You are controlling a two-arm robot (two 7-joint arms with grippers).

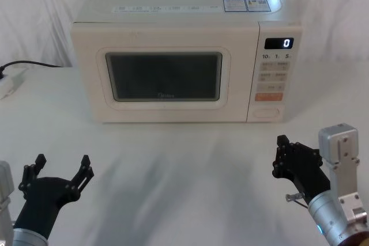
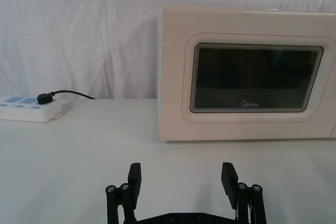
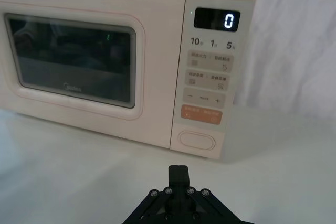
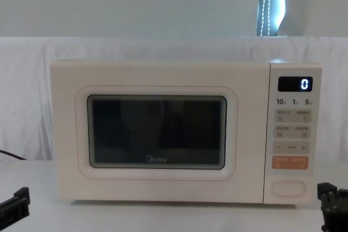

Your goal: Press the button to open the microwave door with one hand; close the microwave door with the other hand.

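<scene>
the microwave door [image 1: 167,79] was shut, so i had my right gripper [image 1: 286,158], fingers pressed together at lower right, ready to push the button [image 3: 197,140], my left gripper [image 1: 60,168] spread wide at lower left.

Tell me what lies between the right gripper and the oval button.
Nothing: in the right wrist view, only bare white tabletop separates the shut right gripper from the button. The head view agrees.
</scene>
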